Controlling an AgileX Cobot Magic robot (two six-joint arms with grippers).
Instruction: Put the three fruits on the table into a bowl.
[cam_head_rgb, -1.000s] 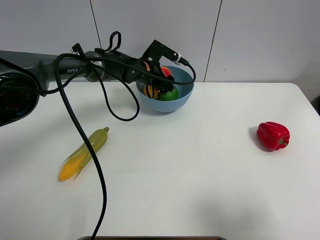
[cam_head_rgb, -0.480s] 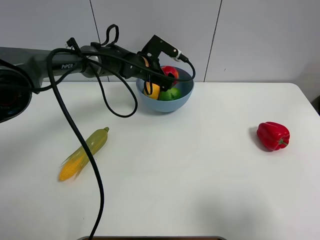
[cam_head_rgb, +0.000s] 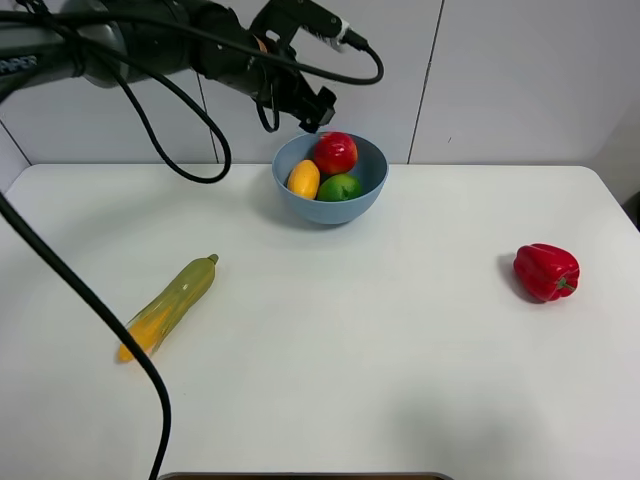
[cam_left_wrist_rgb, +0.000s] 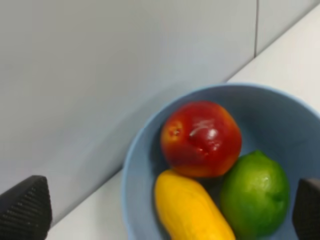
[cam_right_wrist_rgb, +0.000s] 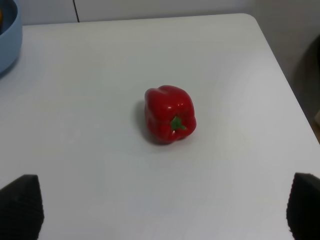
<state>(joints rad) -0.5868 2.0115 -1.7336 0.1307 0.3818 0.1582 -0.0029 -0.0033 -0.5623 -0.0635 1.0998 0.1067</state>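
Note:
The light blue bowl (cam_head_rgb: 372, 190) stands at the back of the white table (cam_head_rgb: 400, 360) and holds all three fruits: the red apple (cam_head_rgb: 335, 152) at the rear, the yellow-orange mango (cam_head_rgb: 303, 178) on the left and the green lime (cam_head_rgb: 340, 187) in front. My left gripper (cam_head_rgb: 300, 108) hangs open above the bowl's left rim, touching nothing. Its wrist view looks down on the apple (cam_left_wrist_rgb: 201, 138), mango (cam_left_wrist_rgb: 192, 210) and lime (cam_left_wrist_rgb: 255, 192) inside the bowl (cam_left_wrist_rgb: 280, 125), between the widely spread fingertips (cam_left_wrist_rgb: 25, 207). My right gripper (cam_right_wrist_rgb: 162, 207) is open and empty, and out of the high view.
A red bell pepper (cam_head_rgb: 546, 271) lies at the right of the table, ahead of the right gripper in its wrist view (cam_right_wrist_rgb: 170, 114). A green-husked corn cob (cam_head_rgb: 170, 305) lies at the left. The left arm's black cable (cam_head_rgb: 110, 320) hangs across the left side. A grey wall stands behind the table.
The left gripper opened and let go of the apple, which now rests in the bowl. The left arm then rose up out of the bowl. The right side is unchanged.

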